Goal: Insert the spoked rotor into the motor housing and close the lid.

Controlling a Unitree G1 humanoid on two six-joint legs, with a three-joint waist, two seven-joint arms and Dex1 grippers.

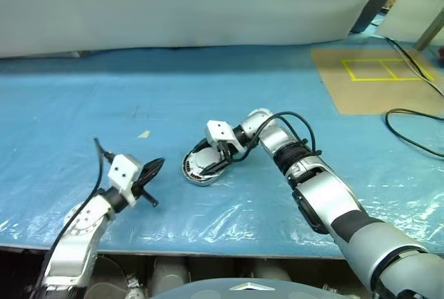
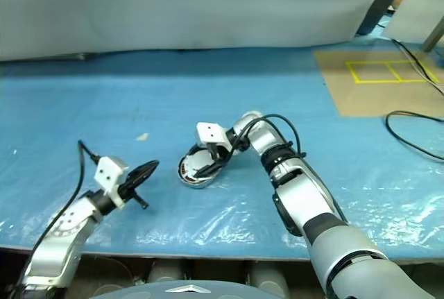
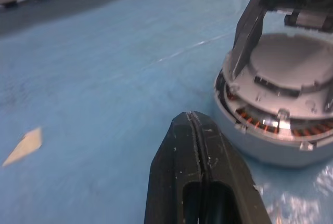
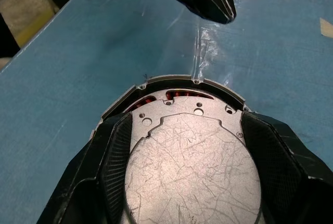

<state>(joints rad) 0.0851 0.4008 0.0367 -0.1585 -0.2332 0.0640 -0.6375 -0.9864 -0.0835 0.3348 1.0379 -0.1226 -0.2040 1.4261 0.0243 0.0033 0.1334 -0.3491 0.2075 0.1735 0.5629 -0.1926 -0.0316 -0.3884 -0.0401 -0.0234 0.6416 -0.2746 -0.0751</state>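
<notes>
The motor housing, a round grey shell with copper windings showing inside its rim, sits on the blue sheet at mid-table. A flat round grey lid lies tilted on top of it. My right gripper reaches over from the right, and its two black fingers clamp the lid from either side. My left gripper hovers just left of the housing with its fingers pressed together, holding nothing; its tip points at the housing. The spoked rotor is hidden from view.
A blue plastic sheet covers the table. A brown board with yellow tape lines lies at the back right, with black cable looping beside it. A small tan scrap lies behind the left gripper. The table's front edge runs close below both arms.
</notes>
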